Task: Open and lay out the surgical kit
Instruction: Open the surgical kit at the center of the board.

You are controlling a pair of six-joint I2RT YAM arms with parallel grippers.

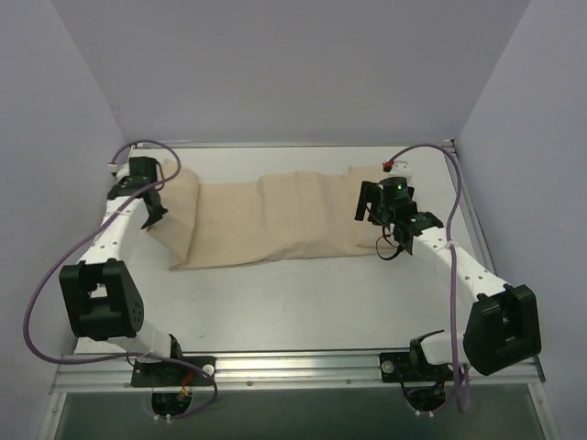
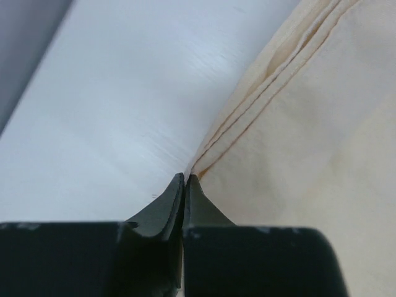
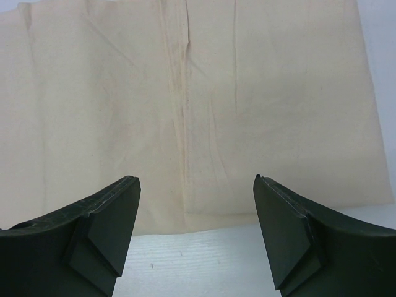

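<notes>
My left claw [image 2: 185,179] is clenched, its tips pinching the layered edge of the beige cloth [image 1: 266,220] at its left end. My right claw [image 3: 195,182] is released, spread wide just above the beige cloth's right end, near its border. The beige cloth lies folded and creased, stretched flat across the far middle of the white tabletop [image 1: 303,302]

The white table [image 1: 275,302] carries a beige cloth wrap [image 1: 266,220] lying folded and creased across its far half.

cloth wrap [image 1: 266,220] on table [image 1: 275,302], left end effector [image 1: 154,213] at left edge
</notes>
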